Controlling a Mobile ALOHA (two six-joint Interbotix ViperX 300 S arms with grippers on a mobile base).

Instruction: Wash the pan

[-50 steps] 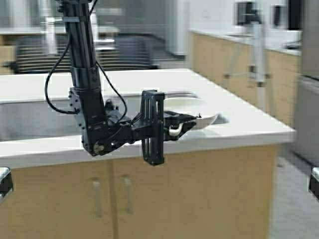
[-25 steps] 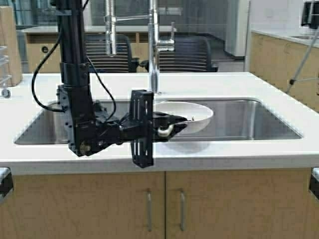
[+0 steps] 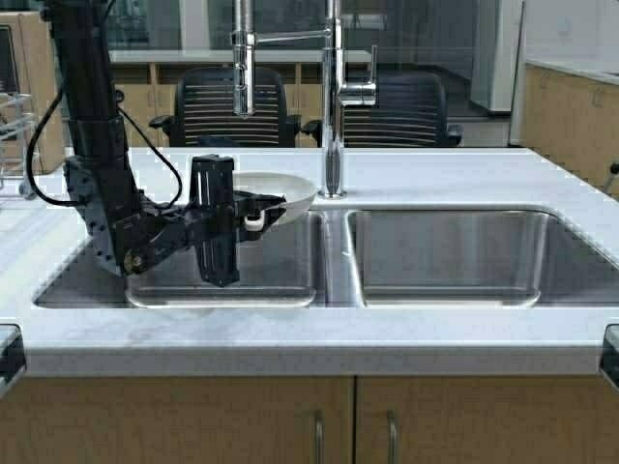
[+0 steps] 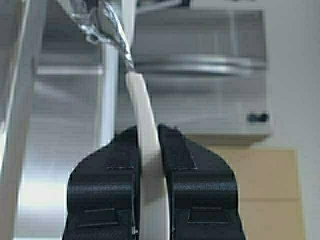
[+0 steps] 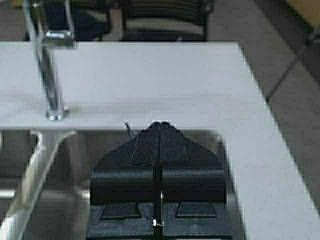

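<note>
The pan (image 3: 282,190) is a shallow white bowl-like pan. It hangs level over the back of the left sink basin (image 3: 276,271), just left of the faucet (image 3: 334,97). My left gripper (image 3: 253,209) is shut on its near rim, reaching from the left. In the left wrist view the pan (image 4: 141,102) shows edge-on as a thin white strip pinched in the left gripper (image 4: 149,134). My right gripper (image 5: 160,125) is shut and holds nothing. It hovers in front of the sink and shows only in its own wrist view.
The double steel sink sits in a white counter (image 3: 455,169), with the right basin (image 3: 455,256) bare. A tall chrome faucet with a spray arm (image 3: 242,58) stands behind the divider. A wire rack (image 3: 10,135) is at far left. Black chairs (image 3: 232,111) stand beyond the counter.
The robot has moved: the view swung from the counter's right end to facing the sink squarely. The left arm, still holding the pan, now sits further left, over the left basin.
</note>
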